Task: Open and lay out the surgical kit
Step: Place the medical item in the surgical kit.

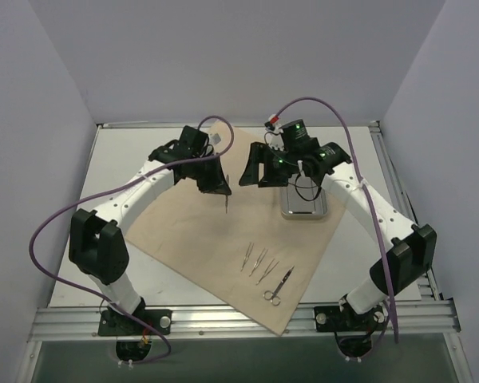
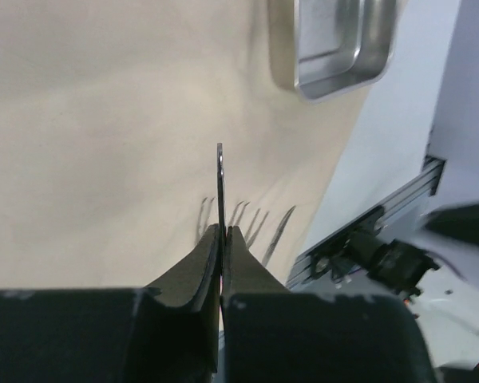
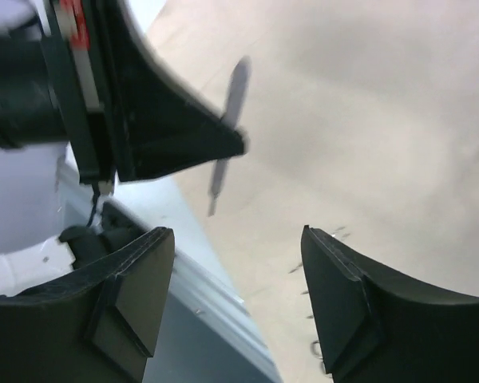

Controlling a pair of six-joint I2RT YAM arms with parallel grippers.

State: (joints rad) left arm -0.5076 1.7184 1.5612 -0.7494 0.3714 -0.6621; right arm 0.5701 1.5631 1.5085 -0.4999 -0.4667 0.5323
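The beige wrap sheet [image 1: 199,239] lies spread open like a diamond. The steel tray [image 1: 306,204] stands on its right part and shows in the left wrist view [image 2: 335,48]. Three thin tweezers [image 1: 259,262] and the scissors [image 1: 279,286] lie in a row on the sheet's near part. My left gripper [image 1: 220,188] [image 2: 222,229] is shut on a thin metal instrument [image 2: 220,179], held above the sheet's middle and seen edge-on. My right gripper [image 1: 254,177] [image 3: 235,233] is open and empty, just right of the left one. From the right wrist, the held instrument [image 3: 226,152] hangs from the left gripper.
The white table [image 1: 128,152] is ringed by a metal frame rail [image 1: 239,319] at the near edge. Grey walls close in the left, back and right. Purple cables loop over both arms.
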